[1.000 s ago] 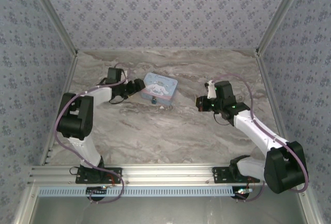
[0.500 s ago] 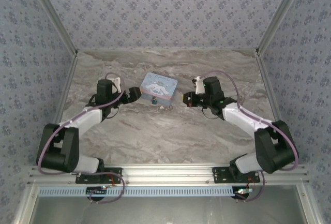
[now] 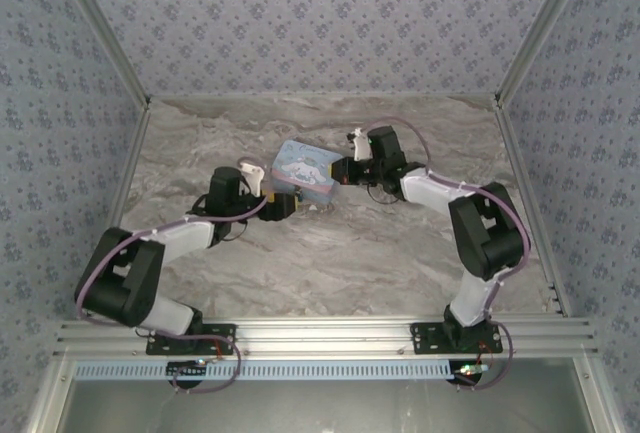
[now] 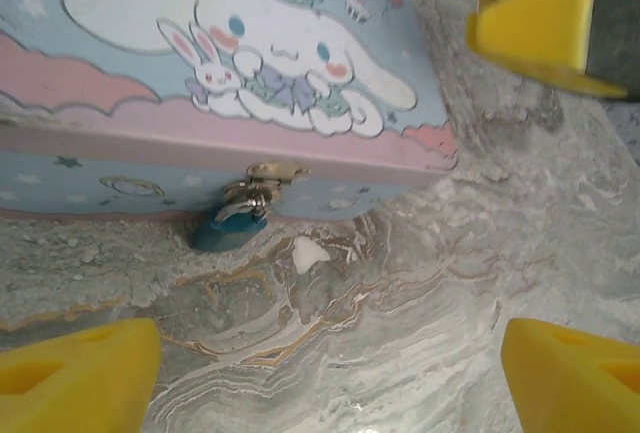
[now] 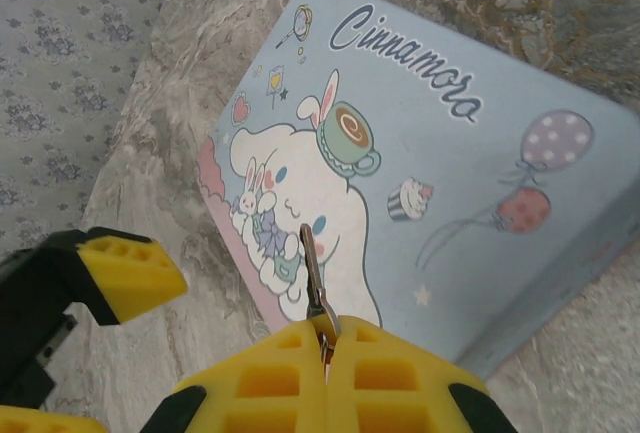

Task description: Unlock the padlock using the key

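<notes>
Marble surface (image 3: 330, 253), bare room toward the near edge. Tin (image 3: 305, 168) sits mid-surface. Left gripper (image 4: 330, 363), jaws spread wide, faces the tin's front wall. Right gripper (image 5: 325, 353) is at the lid's edge, jaws clenched. Padlock (image 4: 230, 228) hangs at the front clasp, touching the surface. Key (image 5: 313, 268) juts from the right jaws.

It looks like a robot test booth in a lab rather than a home. A marble-look surface (image 3: 330, 263) is boxed in by flowery wallpapered panels (image 3: 320, 23) on bare aluminium posts (image 3: 535, 33). At the surface's near edge, a metal rail (image 3: 320, 333) carries the left arm (image 3: 170, 238) and right arm (image 3: 440, 191).
</notes>
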`<state>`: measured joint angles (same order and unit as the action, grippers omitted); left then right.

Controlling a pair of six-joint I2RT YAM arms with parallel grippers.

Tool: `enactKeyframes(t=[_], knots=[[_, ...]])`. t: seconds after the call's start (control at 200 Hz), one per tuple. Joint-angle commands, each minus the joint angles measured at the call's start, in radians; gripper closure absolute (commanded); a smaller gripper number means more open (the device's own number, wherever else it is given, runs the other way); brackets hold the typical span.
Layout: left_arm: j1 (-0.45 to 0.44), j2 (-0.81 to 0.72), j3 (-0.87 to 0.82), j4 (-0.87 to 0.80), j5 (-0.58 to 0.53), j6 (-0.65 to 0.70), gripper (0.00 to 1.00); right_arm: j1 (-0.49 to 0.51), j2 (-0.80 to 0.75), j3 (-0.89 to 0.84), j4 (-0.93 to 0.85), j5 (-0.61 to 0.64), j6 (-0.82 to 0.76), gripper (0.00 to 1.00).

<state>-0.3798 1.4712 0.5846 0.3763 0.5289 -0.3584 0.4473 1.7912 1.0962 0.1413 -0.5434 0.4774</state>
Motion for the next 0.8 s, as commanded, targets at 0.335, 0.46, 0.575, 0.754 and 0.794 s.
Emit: enactKeyframes(t=[0.335,0.46,0.575,0.754,0.794], knots=[[-0.001,0.194,0.082,0.152,0.04,0.131,0.21,0.022,0.154,0.166,-0.128,-0.009,-0.075,1.0],[-0.001,0.247,0.094,0.189,0.017,0.162,0.23,0.024,0.166,0.168,-0.146,0.003,-0.083,1.0],[-0.001,0.291,0.113,0.218,0.018,0.168,0.26,0.027,0.169,0.171,-0.181,0.027,-0.097,1.0],[-0.001,0.338,0.121,0.249,0.015,0.171,0.28,0.033,0.169,0.173,-0.219,0.051,-0.119,1.0],[-0.001,0.346,0.122,0.255,0.014,0.175,0.28,0.034,0.168,0.172,-0.221,0.051,-0.12,1.0]])
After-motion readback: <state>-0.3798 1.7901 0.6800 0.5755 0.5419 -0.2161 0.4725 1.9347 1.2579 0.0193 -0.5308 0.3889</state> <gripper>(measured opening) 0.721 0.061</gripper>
